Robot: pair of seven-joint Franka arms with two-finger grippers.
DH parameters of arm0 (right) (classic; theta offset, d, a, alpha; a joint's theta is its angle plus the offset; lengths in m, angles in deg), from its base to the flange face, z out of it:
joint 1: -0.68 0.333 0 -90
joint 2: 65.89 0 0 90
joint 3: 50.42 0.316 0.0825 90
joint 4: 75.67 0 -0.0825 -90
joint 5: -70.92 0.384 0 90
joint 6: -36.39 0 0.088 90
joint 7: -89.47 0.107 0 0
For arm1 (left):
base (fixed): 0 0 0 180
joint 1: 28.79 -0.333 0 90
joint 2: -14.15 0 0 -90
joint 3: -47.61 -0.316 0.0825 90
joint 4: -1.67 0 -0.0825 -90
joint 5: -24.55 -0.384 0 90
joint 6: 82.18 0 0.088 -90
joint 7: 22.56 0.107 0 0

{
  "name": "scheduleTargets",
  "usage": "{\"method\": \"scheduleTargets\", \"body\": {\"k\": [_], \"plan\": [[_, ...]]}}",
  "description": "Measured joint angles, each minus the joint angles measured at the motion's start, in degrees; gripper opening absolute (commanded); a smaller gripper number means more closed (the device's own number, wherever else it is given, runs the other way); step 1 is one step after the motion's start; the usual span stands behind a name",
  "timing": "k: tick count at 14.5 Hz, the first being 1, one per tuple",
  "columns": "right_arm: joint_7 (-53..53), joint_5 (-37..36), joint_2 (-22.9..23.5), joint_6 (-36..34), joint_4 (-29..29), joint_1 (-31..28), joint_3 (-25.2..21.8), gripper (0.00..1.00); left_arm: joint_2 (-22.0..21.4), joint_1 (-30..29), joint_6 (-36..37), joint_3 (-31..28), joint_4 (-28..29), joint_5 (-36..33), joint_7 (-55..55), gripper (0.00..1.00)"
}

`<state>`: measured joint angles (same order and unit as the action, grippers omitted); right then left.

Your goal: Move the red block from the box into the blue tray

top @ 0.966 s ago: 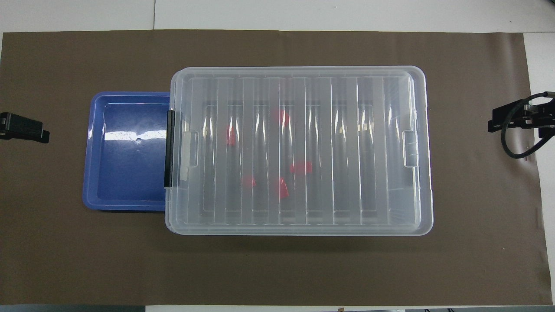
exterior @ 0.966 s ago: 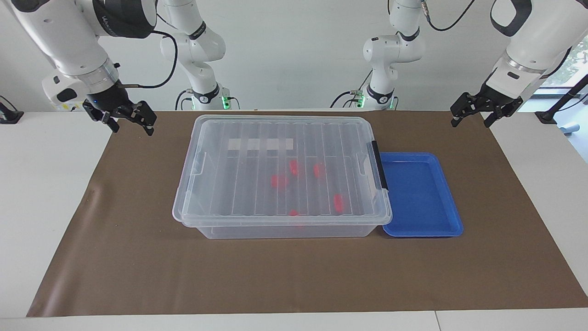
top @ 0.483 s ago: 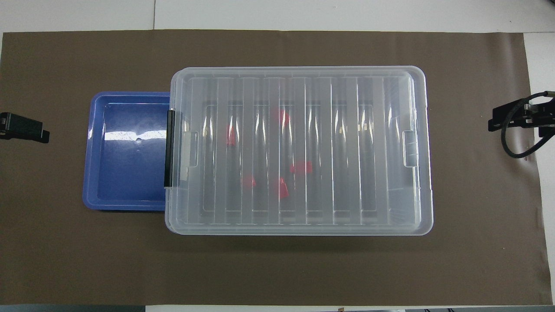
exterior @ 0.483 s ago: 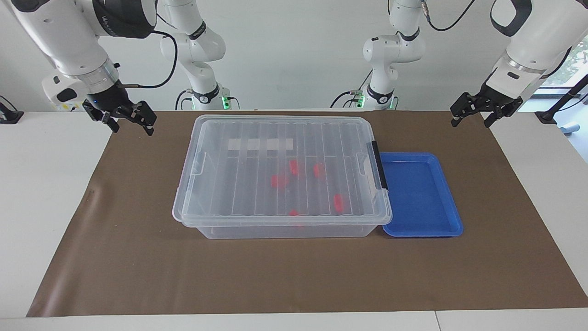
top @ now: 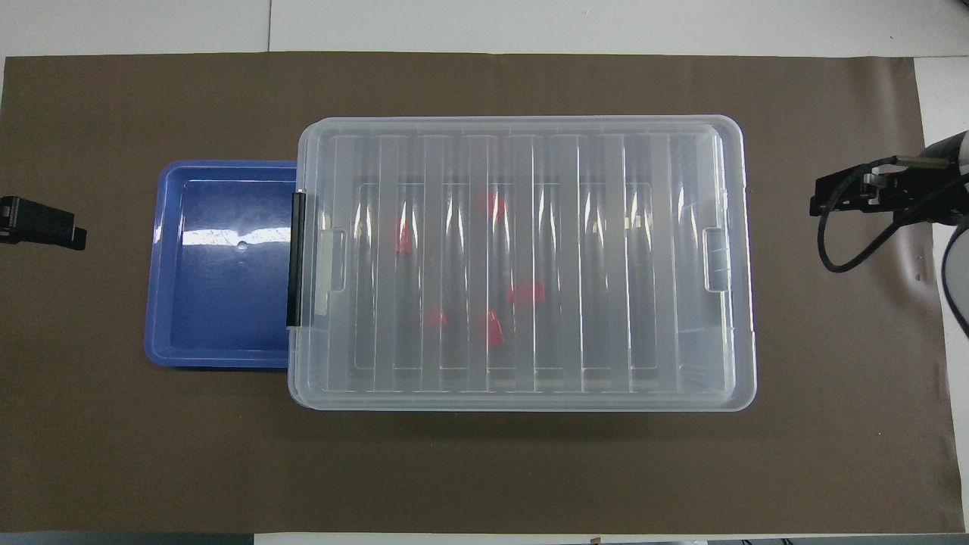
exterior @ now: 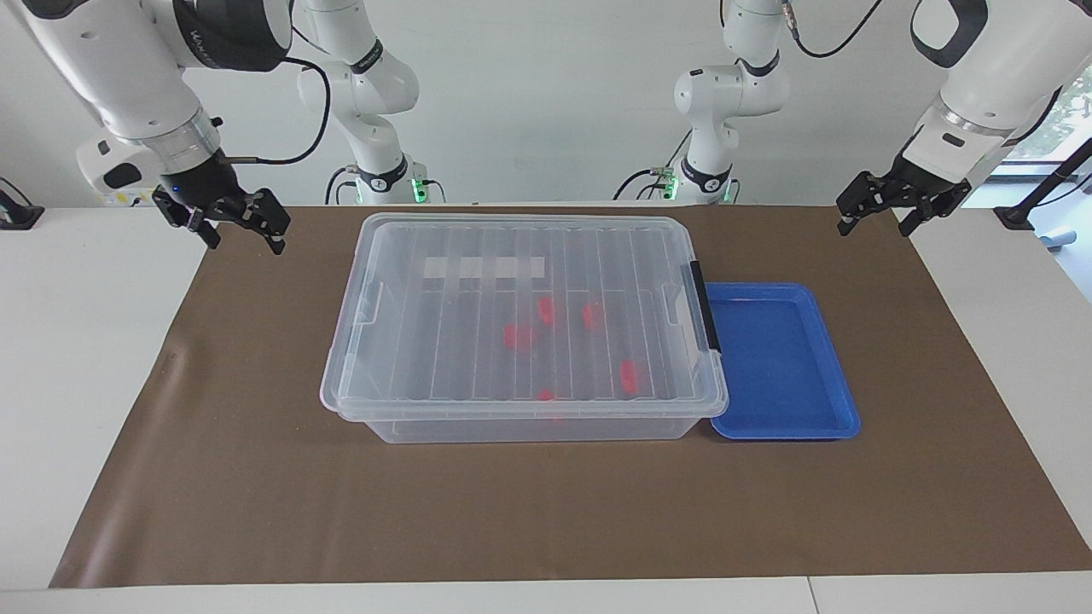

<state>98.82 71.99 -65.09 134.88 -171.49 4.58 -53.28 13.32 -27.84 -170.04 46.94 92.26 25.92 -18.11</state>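
Well, the box [exterior: 525,320] sits lidded mid-worktop, its whitish label strip [exterior: 484,268] blank as far as I can read. Red blocks [exterior: 628,375] blur through the ribbed lid [top: 522,261]. Touching it, toward the left arm's end, lies the blue tray [exterior: 781,362]. Left pincer [exterior: 879,213] and right pincer [exterior: 243,228] hang apart, both spread wide, holding nothing.

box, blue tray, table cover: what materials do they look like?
Box: clear, glossy plastic, likely; red blocks show through its ribbed lid.
Blue tray: glossy moulded plastic, probably; a bright glare streak on its floor, rounded rim.
Brown cover: matte, paper-like sheet; no glare, a slight wrinkle at one edge. Could be thin mat.
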Motion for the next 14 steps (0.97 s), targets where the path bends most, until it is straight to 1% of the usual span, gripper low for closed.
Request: {"method": "scheduleTargets", "body": {"k": [2, 4, 8, 14], "plan": [[3.59, 0.00, 0.03, 4.07, -3.37, 3.20, 0.38, 1.00, 0.00, 0.00, 0.00, 0.00, 0.00, 0.00, 0.00, 1.00], [4.61, 0.00, 0.05, 7.80, -7.04, 4.85, 0.48, 1.00, 0.00, 0.00, 0.00, 0.00, 0.00, 0.00, 0.00, 1.00], [4.61, 0.00, 0.05, 12.42, -12.82, 4.74, 0.18, 1.00, 0.00, 0.00, 0.00, 0.00, 0.00, 0.00, 0.00, 1.00], [2.56, -0.01, -0.35, 15.38, -16.91, 4.47, -0.07, 1.00, 0.00, 0.00, 0.00, 0.00, 0.00, 0.00, 0.00, 1.00]]}}
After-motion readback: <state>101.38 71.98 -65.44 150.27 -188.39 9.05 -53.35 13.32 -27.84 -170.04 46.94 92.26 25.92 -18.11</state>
